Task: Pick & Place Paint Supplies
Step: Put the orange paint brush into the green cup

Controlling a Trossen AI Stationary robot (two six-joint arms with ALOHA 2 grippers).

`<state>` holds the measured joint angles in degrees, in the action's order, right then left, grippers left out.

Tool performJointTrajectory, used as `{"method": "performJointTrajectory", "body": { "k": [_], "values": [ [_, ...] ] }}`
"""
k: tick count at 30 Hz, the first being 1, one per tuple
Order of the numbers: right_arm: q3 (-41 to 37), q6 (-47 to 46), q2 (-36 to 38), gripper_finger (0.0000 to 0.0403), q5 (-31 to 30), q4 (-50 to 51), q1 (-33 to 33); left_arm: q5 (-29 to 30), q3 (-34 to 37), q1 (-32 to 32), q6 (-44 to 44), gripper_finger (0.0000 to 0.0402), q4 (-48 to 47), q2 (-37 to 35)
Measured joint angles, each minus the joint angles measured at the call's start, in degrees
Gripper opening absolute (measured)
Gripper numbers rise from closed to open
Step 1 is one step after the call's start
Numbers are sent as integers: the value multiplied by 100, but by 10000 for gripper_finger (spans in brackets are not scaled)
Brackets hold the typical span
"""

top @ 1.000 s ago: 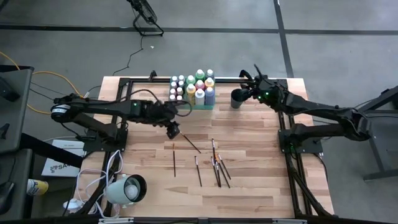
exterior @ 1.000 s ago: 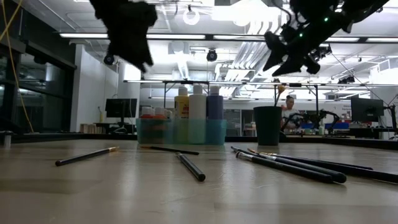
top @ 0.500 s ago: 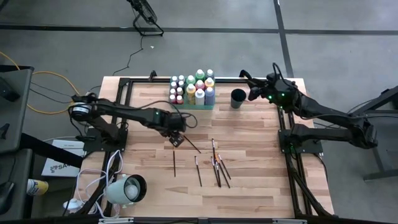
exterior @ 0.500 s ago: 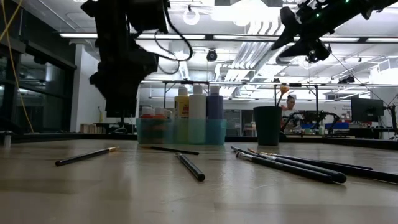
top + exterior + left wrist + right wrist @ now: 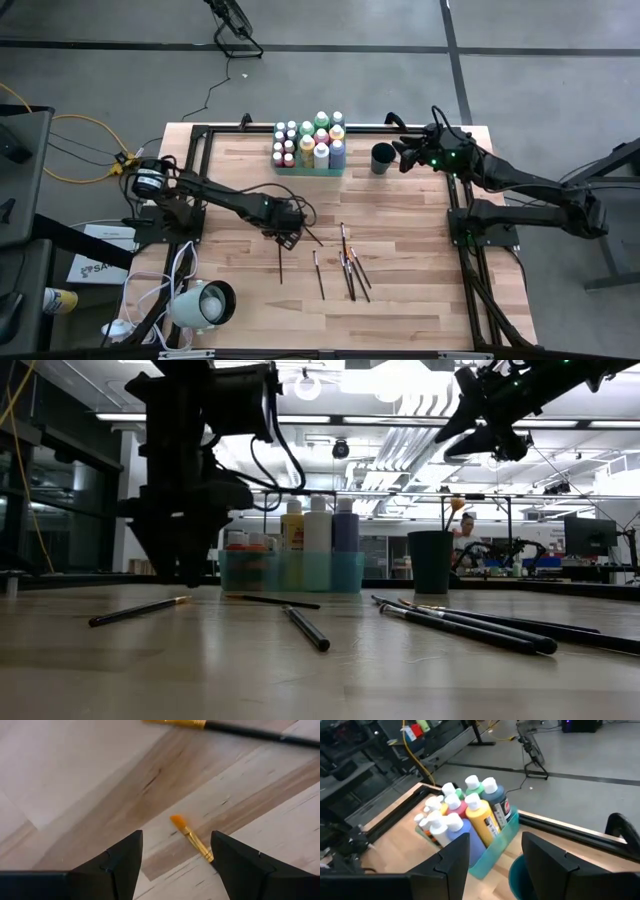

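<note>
Small paint bottles with white caps [image 5: 310,142] already packed in translucent green tray [image 5: 501,840]. Thin dark-handled paintbrushes [image 5: 347,264] loose on wooden table [image 5: 420,280], one standing in dark cup. Left tool [image 5: 175,857] empty, fingers spread, low over orange-tipped brush [image 5: 190,837]. Right tool [image 5: 492,855] unclenched, empty, above dark round cup [image 5: 381,158].

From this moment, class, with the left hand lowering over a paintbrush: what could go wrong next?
1. The left hand is open with the brush's orange tip between its fingers; closing this near the bristles could tilt or drop the paintbrush.
2. Another paintbrush lies close by and might get nudged.
3. The right hand hovers beside the dark cup and could knock it.
</note>
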<state>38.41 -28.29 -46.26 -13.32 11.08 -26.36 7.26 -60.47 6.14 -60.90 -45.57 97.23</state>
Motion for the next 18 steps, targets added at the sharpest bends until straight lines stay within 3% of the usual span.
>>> {"method": "performJointTrajectory", "body": {
  "k": [12,18],
  "values": [
    [0,111,0,174,2,82,366,-50,-25,-14,-132,224,228,446],
    [0,153,0,174,0,131,506,-99,-26,-12,-153,165,278,540]
  ]
}}
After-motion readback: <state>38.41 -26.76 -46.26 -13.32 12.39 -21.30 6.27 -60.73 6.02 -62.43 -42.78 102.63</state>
